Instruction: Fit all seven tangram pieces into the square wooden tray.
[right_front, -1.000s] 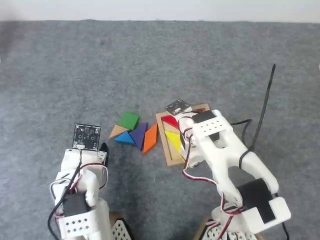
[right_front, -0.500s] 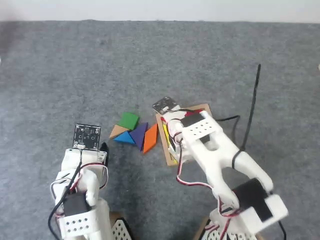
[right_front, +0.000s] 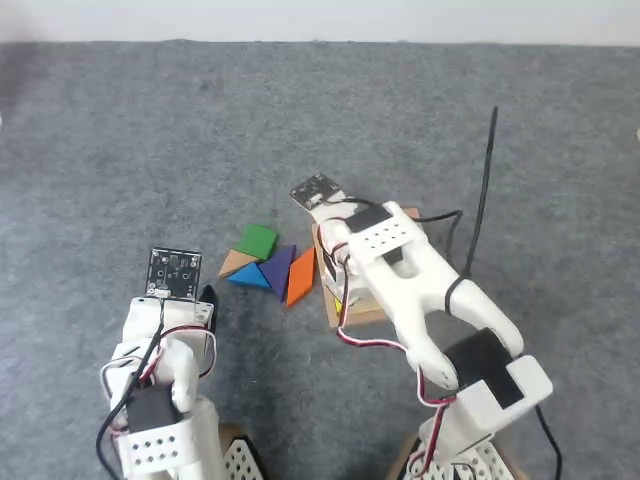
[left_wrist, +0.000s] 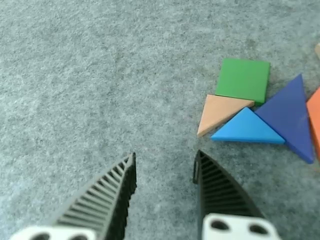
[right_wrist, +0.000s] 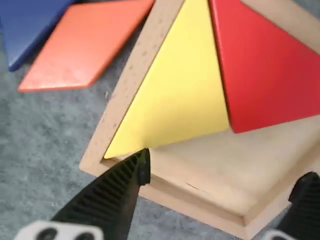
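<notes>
Right wrist view: yellow triangle, red triangle in tray

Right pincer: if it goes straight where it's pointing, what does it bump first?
Probably the bare floor of the wooden tray, beside the yellow triangle. The right pincer is open over it, though depth is unclear.

Yellow triangle, red triangle — inside tray

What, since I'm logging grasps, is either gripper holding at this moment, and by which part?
Nothing. The left gripper is open over bare mat; the right gripper is open over the wooden tray, gripping no piece.
</notes>
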